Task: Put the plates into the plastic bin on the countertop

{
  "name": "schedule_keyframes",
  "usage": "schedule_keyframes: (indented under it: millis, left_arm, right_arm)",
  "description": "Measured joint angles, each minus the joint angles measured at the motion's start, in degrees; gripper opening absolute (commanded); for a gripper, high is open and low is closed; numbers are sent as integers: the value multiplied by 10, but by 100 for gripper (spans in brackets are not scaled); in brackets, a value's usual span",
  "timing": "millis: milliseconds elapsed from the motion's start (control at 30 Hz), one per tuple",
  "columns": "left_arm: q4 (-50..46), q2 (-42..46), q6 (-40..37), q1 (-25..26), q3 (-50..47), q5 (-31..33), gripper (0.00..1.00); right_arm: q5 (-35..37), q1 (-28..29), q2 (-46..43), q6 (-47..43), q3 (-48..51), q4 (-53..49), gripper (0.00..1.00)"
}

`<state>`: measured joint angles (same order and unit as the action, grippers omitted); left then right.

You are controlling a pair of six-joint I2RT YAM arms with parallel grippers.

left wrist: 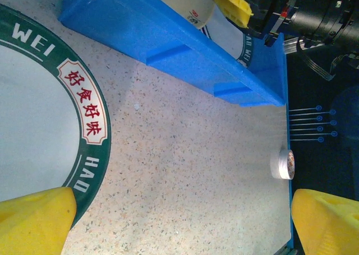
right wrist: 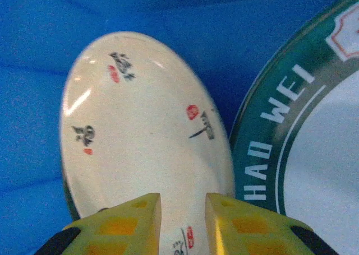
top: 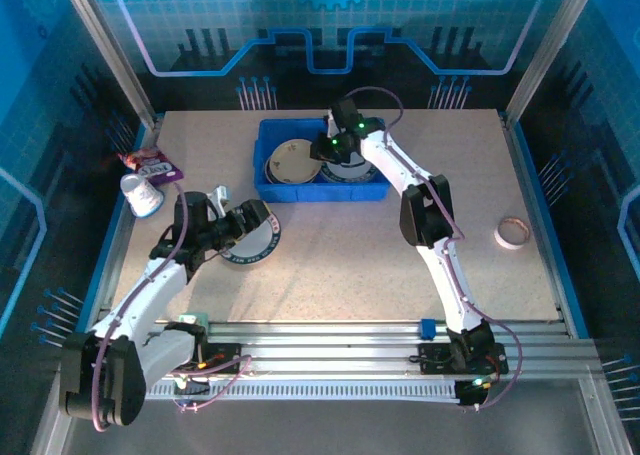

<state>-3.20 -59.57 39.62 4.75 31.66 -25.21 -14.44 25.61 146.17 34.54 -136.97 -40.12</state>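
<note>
The blue plastic bin [top: 322, 191] stands at the back middle of the speckled countertop [top: 350, 265]. Inside it a cream plate [top: 290, 162] leans tilted beside a green-rimmed plate [top: 352, 174]. My right gripper [top: 335, 151] hangs over the bin. In the right wrist view its gripper [right wrist: 183, 224] has a narrow gap, with the cream plate's [right wrist: 140, 131] face behind it and nothing pinched. Another green-rimmed plate [top: 252, 247] lies on the countertop. My left gripper [top: 240, 225] is wide open just over it, one fingertip [left wrist: 33, 221] above the plate's [left wrist: 33, 137] rim.
A white cup [top: 142, 195] lies on its side at the left edge next to a purple packet [top: 148, 162]. A tape roll [top: 512, 233] sits near the right edge. Metal rails run along the near edge. The bin's long wall [left wrist: 168, 47] faces the left gripper.
</note>
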Motion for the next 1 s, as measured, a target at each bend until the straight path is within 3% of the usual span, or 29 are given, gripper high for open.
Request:
schedule_keyframes:
  millis: [300, 500, 700, 1000]
  left_arm:
    - [1, -20, -6, 0, 0, 0, 99]
    - [0, -22, -6, 0, 0, 0, 99]
    - [0, -17, -7, 0, 0, 4, 99]
    - [-21, -3, -6, -2, 0, 21, 99]
  right_arm:
    - [-28, -1, -1, 10, 17, 26, 25]
    - [-67, -5, -46, 41, 108, 92, 26]
    - [-101, -23, -188, 77, 255, 201, 30]
    - [-126, -22, -483, 73, 515, 331, 38]
